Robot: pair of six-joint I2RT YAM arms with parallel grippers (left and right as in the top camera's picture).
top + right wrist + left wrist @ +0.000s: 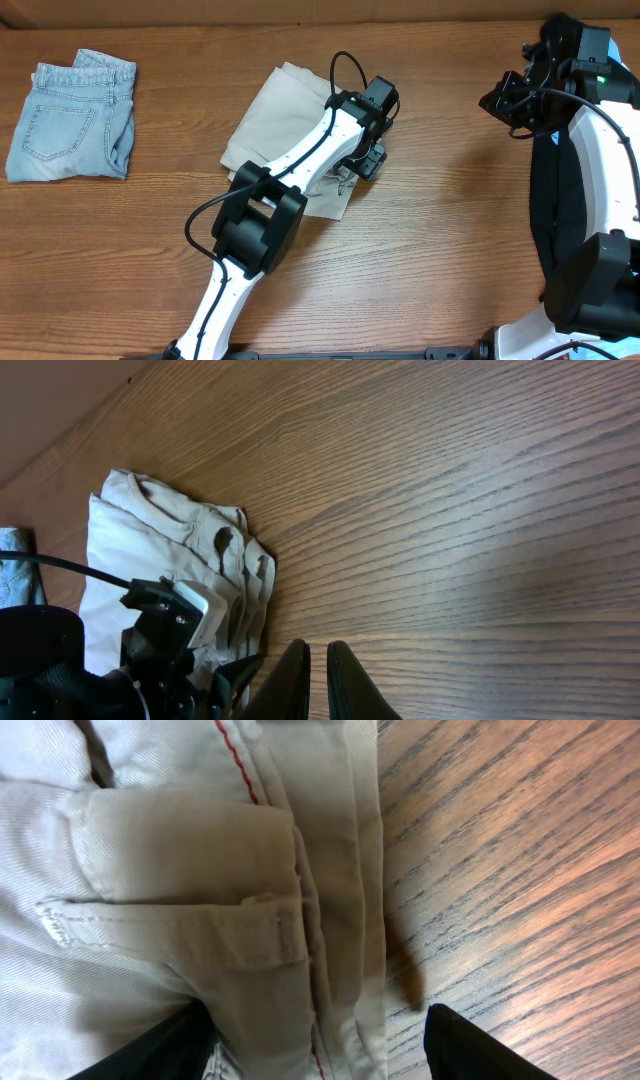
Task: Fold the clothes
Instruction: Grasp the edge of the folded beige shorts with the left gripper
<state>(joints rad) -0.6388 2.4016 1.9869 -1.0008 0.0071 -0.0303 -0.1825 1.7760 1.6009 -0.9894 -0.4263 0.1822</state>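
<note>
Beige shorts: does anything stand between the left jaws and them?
Nothing visible does. The left jaws stand open directly over an edge of the beige shorts, one side above the cloth and the other above the bare table. No other thing lies between them.

Cream shorts (272,118), folded in layers, lying flat

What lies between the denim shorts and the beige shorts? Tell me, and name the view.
Only bare wooden table separates the denim shorts and the beige shorts, shown in the overhead view.
</note>
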